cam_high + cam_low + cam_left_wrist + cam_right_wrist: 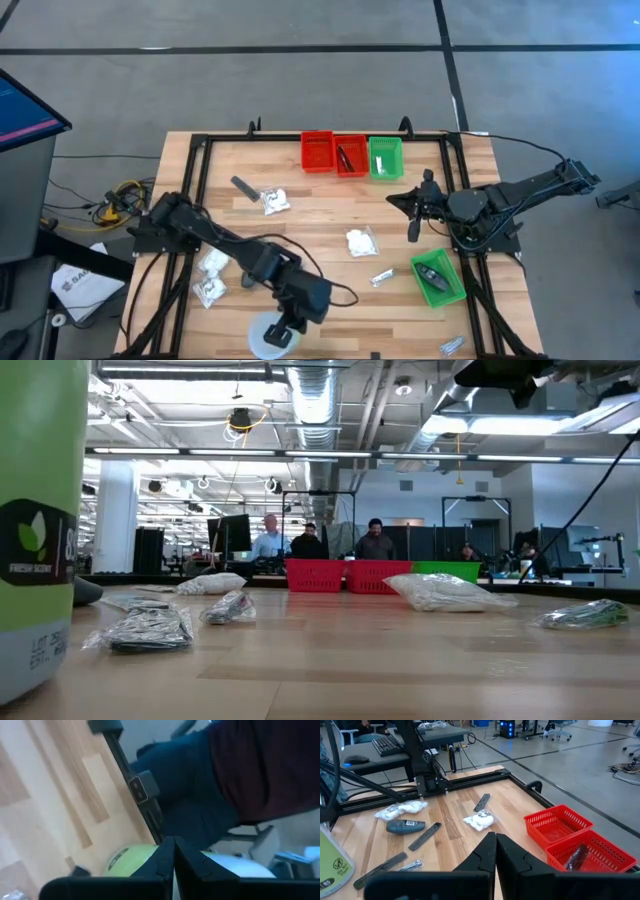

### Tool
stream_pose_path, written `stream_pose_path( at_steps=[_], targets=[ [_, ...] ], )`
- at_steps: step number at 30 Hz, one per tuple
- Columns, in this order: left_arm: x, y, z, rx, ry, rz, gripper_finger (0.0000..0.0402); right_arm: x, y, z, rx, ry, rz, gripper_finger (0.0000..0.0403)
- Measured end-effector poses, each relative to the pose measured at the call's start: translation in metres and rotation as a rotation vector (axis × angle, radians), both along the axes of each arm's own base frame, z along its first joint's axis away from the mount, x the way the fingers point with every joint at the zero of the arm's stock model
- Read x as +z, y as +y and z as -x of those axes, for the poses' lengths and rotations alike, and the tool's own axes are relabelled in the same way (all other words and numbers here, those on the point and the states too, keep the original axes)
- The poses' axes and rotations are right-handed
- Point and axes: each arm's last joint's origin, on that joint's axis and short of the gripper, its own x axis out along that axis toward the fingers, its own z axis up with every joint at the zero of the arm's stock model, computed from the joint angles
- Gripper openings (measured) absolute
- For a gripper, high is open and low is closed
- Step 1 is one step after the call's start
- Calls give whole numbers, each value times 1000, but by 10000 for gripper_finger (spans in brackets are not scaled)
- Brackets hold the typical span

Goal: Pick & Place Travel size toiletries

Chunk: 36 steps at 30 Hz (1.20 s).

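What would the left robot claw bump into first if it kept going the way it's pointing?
Probably the round white-and-green tub. The left gripper, fingers shut, points right at it near the table's front edge. How much gap is left is hard to judge.

Beyond the wooden table [330,215] stretches grey floor [300,90], with ceiling strip lights [180,452] over distant desks and seated people [310,540].

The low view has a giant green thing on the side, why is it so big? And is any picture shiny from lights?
Low view: the tub stands almost against the camera, so it looks huge; bright ceiling strip lights glare overhead. Left wrist view: the shut left gripper and everything behind it look soft.
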Motion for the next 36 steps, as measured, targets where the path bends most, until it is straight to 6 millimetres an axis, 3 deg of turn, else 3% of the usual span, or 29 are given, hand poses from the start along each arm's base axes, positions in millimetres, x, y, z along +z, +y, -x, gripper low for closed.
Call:
stream_pose_path(
  at_steps=[4,9,18,36],
  targets=[
    [-22,-8,0,-33,132,9,3,0,0,0,0,2,1,0],
    [-27,-3,7,-18,223,-44,3,0,0,0,1,2,0,0],
    [-20,3,4,-4,148,-71,3,0,0,0,1,2,0,0],
    [-29,-8,20,-10,307,-90,3,-1,0,0,2,13,4,0]
  ],
)
